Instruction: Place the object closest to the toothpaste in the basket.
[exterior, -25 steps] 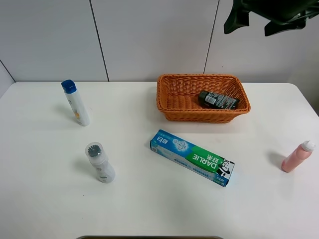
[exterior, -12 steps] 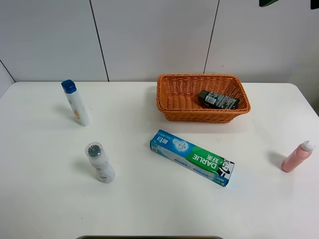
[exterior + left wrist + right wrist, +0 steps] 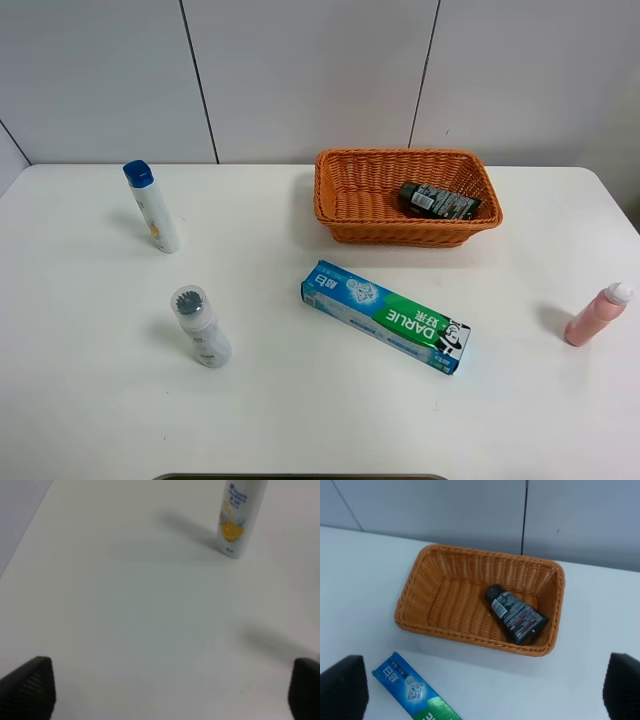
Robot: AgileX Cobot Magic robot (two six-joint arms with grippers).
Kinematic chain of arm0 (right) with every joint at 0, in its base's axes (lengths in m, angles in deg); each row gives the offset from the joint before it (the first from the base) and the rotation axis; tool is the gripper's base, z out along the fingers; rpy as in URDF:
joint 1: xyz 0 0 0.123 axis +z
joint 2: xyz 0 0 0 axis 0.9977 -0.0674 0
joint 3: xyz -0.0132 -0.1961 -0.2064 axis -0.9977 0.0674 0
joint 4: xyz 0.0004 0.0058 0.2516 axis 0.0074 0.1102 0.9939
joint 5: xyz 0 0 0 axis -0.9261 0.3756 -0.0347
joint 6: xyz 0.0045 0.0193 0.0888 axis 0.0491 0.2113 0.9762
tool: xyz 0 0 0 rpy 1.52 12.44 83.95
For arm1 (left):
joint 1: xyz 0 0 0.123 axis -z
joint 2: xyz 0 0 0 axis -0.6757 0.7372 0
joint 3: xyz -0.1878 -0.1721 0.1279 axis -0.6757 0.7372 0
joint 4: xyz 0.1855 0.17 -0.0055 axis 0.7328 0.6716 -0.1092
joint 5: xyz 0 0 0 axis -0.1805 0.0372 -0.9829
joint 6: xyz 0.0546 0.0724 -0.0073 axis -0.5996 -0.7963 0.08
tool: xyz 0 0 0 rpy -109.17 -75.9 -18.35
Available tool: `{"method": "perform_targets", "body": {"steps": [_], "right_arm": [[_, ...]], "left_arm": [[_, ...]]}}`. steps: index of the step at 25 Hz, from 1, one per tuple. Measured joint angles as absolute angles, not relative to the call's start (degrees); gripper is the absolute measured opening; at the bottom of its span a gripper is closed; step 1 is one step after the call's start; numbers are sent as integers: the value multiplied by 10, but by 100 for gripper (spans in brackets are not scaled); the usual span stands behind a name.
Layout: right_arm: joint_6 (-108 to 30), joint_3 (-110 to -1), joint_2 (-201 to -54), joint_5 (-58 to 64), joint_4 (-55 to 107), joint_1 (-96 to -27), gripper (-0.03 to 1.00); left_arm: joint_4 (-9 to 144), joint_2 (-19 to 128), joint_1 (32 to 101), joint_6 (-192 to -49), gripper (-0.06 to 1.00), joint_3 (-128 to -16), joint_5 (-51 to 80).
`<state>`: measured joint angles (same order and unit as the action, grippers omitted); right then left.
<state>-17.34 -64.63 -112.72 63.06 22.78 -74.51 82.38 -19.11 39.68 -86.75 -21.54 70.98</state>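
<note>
Basket: you see the orange wicker basket at the back of the white counter, just behind the toothpaste.
Dark tube: it lies flat inside the basket, toward its right end; your right wrist view shows it angled against the basket's right wall.
Toothpaste: the blue and green box lies flat and slanted near the middle of the counter, apart from the basket.
Blue-capped bottle: it stands upright at the back left, well apart from the toothpaste.
Grey-capped bottle: it stands at the front left.
Pink bottle: it stands near the right edge.
Left hand: your left wrist view shows 2 dark fingertips spread wide with nothing between them, above bare counter near the blue-capped bottle.
Right hand: 2 fingertips spread wide, empty, above the basket and the toothpaste's end.
</note>
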Motion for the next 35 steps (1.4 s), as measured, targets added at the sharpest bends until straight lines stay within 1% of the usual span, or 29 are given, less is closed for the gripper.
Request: {"method": "perform_targets", "body": {"steps": [6, 11, 16, 21, 35], "right_arm": [[-173, -614, -1034, 634, 225, -755, 97], [-176, -560, -938, 634, 224, -812, 97], [-178, -494, -848, 634, 224, -841, 97], [-172, -424, -778, 635, 214, -845, 97], [-167, -205, -654, 631, 187, -845, 97]], "left_arm": [[824, -191, 397, -868, 94, -215, 710], [824, -191, 397, -868, 94, -215, 710], [824, -191, 397, -868, 94, -215, 710], [824, -191, 397, -868, 94, -215, 710], [824, -191, 397, -868, 94, -215, 710]]}}
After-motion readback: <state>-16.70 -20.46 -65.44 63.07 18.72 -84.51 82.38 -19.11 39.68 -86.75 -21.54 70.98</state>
